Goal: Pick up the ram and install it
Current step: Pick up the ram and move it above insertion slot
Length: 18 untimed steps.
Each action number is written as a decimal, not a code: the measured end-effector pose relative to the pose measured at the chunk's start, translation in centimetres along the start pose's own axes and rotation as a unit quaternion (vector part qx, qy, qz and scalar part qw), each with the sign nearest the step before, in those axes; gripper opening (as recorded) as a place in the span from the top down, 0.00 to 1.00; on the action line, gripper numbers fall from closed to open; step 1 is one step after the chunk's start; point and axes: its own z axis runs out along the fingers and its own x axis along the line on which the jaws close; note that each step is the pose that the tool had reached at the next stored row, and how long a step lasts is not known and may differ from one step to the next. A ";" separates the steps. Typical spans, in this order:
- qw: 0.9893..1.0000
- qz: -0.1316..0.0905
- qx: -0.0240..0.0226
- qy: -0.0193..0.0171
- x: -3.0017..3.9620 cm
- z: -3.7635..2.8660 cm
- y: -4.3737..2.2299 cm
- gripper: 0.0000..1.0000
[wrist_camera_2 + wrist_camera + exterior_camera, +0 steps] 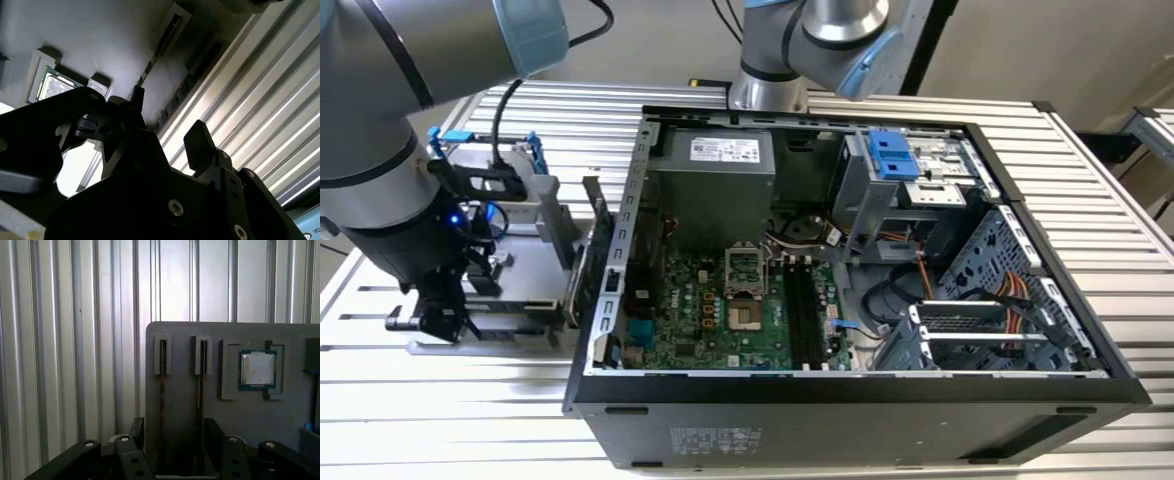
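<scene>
Two ram sticks stand on edge in narrow slots of a grey holder tray [180, 330]; one ram stick [162, 385] and the other [201, 385] appear as thin dark lines in the first wrist view. My gripper [175, 432] hovers low over them, open, with both sticks lying between its black fingers [137, 429]. In the second wrist view the gripper [167, 120] is just above a ram stick [150, 62]. In the exterior view the gripper [440, 305] hangs over the tray [520, 290], at the exterior view's left of the open computer case [854, 390].
A square silver processor chip [257, 369] sits in a pocket of the tray beside the sticks. A hard drive in a blue frame [494, 150] stands behind the tray. Inside the case, the green motherboard carries long black slots [801, 310]. Ribbed metal table [400, 400] all around.
</scene>
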 end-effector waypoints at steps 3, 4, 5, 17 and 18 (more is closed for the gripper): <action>1.000 0.002 0.000 0.000 0.14 0.31 -0.02 0.00; 1.000 0.002 0.000 0.000 0.17 0.43 -0.03 0.00; 1.000 0.003 0.000 0.000 0.20 0.55 -0.04 0.00; 1.000 0.014 0.000 0.000 0.26 1.96 -0.05 0.00; 1.000 0.014 0.000 0.000 0.26 2.07 -0.05 0.00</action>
